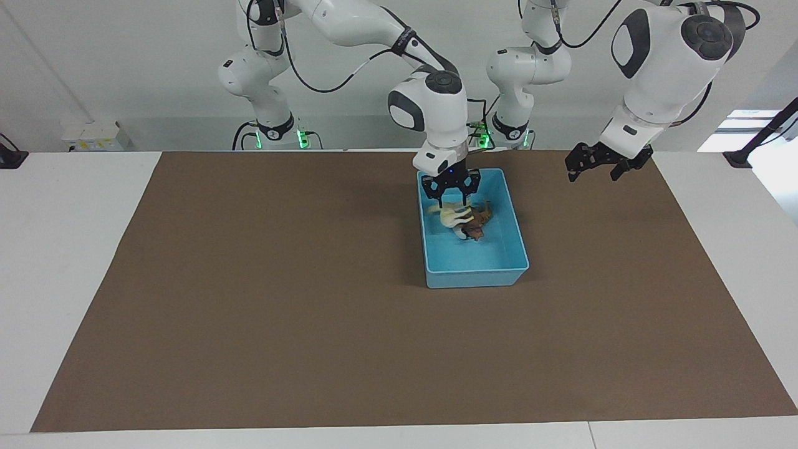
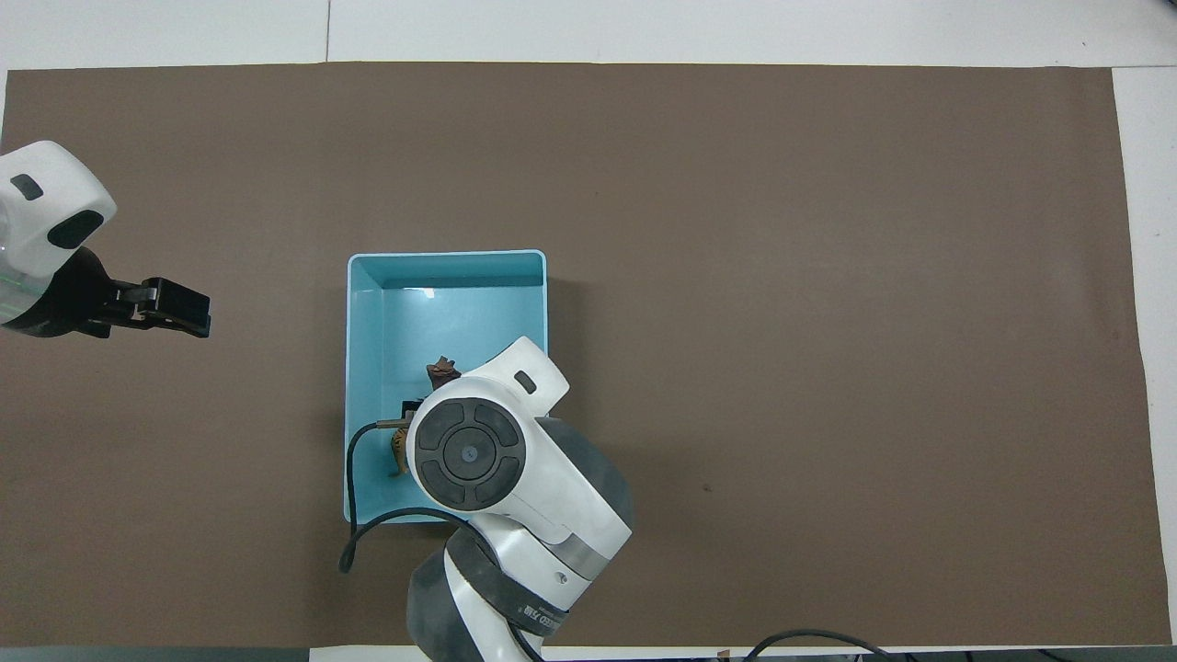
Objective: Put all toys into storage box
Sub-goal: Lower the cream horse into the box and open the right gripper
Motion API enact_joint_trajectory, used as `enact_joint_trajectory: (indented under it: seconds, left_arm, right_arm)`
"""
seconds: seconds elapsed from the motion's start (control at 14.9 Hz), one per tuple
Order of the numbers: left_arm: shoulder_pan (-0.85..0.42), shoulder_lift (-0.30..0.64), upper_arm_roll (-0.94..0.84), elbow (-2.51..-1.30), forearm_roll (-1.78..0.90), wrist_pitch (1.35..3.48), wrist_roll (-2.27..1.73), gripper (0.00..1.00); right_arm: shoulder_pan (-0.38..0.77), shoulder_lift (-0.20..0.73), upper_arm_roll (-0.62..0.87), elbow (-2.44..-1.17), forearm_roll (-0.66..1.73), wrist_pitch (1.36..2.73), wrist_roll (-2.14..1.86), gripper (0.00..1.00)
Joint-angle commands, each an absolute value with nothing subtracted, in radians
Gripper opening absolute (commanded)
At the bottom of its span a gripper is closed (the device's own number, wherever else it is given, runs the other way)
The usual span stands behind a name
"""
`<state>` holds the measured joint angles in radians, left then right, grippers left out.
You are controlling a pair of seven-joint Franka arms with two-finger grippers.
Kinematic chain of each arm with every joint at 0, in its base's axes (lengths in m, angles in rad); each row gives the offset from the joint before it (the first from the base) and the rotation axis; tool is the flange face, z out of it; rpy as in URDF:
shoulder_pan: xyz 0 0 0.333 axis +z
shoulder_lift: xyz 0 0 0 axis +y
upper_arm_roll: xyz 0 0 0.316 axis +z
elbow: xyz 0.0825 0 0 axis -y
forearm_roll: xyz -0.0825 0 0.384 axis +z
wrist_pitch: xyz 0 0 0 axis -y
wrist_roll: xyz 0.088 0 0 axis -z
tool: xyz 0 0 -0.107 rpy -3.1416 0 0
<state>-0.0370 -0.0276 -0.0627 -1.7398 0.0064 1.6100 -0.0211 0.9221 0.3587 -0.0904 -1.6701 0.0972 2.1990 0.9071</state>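
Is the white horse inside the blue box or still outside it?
Inside. The white horse lies within the blue box on the other toys, just under the right gripper.

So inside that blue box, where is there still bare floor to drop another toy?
The box is bare at the end farther from the robots. The toys crowd the nearer half, under the right gripper.

Noted a white table (image 1: 75, 249) under a brown mat (image 1: 280, 324) — mat edges square to the tabletop. Plain pale wall (image 1: 124, 62) at the robots' end. Small white box (image 1: 93, 136) against it — bright glare toward the left arm's end.
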Motion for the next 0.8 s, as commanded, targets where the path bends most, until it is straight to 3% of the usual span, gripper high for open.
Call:
enact_joint_trajectory:
  seconds: [0.0,0.27,0.74]
  left_arm:
    - [-0.038,-0.008,-0.067,-1.733,0.017,1.628,-0.005,1.00]
    - [-0.034,-0.023,-0.069,-1.741,0.009,1.626,-0.002,1.00]
    - [-0.035,-0.025,-0.069,-1.738,0.006,1.635,-0.003,1.00]
  right_arm:
    - [0.888,0.344,-0.103,-1.570,0.095,2.067,0.982,1.00]
    - [0.715,0.255,-0.113,-1.585,0.078,2.024,0.837,1.00]
    - [0.341,0.232,-0.112,-1.585,0.080,1.956,0.129,1.00]
